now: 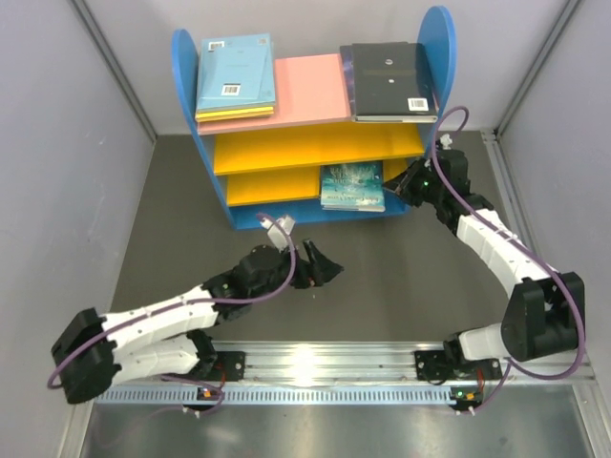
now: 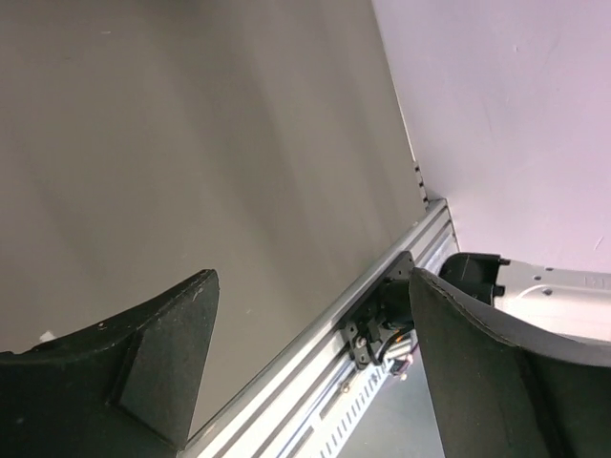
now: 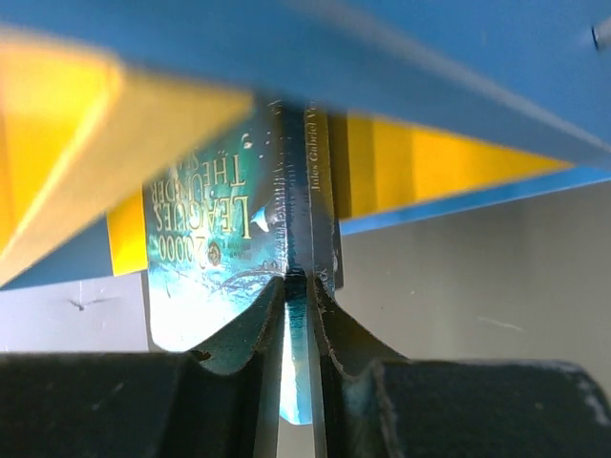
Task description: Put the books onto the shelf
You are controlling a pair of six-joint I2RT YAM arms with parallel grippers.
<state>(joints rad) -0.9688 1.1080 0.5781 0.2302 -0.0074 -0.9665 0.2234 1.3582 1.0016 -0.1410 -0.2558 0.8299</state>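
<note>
Dark grey table [image 1: 382, 277], pale walls on three sides.

**Top view.**
- The shelf [image 1: 437, 48] stands at the far edge of the table.
- A light blue book [image 1: 235, 74] lies flat on the left of the pink top board. A black book [image 1: 387, 78] lies on the right of it.
- The teal book [image 1: 351, 186] sits low down at the right end of the shelf, on the blue base. Its near edge juts out of the front.
- The right tool [image 1: 403, 187] meets that book from the right, close beside the blue side panel.
- The left tool [image 1: 320, 267] hangs over bare table, well apart from the shelf and holding nothing.

**Left wrist view.**
- The left tool [image 2: 310, 315] has its fingers spread, with only table [image 2: 191, 143], the metal rail [image 2: 315, 382] and a black mount with cables between them.
- No book shows in this view. Keep this arm parked.

**Right wrist view.**
- The right tool [image 3: 298, 286] is pressed nearly together and pushes against the teal book [image 3: 205, 248] at its edge.
- The book runs straight ahead from the fingertips, under a yellow board [image 3: 420, 162] and the blue panel [image 3: 430, 67].

**Judgement.**
- The step in hand is seating this book.
- Push it in along its own plane and keep the wrist level, so the cover does not catch the board above.
- Watch the clearance to the side panel.
- Stop pushing only once the book rests fully on the shelf, then back out straight so the fingers do not drag it out again.
</note>
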